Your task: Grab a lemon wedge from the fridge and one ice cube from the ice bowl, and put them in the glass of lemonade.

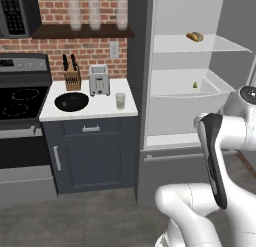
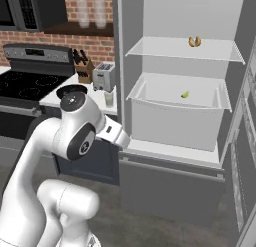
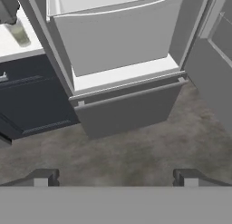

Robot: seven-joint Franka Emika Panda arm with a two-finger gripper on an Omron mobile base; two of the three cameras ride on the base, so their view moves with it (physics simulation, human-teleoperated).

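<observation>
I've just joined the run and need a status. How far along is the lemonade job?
Done: the fridge stands open. In hand: nothing; the gripper is open and empty, pointing at the fridge's lower front. Left: the lemon wedge lies on the fridge's lower shelf, the glass of lemonade waits on the counter beside the ice bowl, and no ice cube can be made out at this size. Neither item has been moved.

My arm looks glossy white plastic with dark joints. Fridge shell matt dark grey, inside smooth white, shelves translucent. Wall rough red brick. Knife block wood. Toaster brushed metal. Bowl glossy black. Floor mottled matt grey.
</observation>
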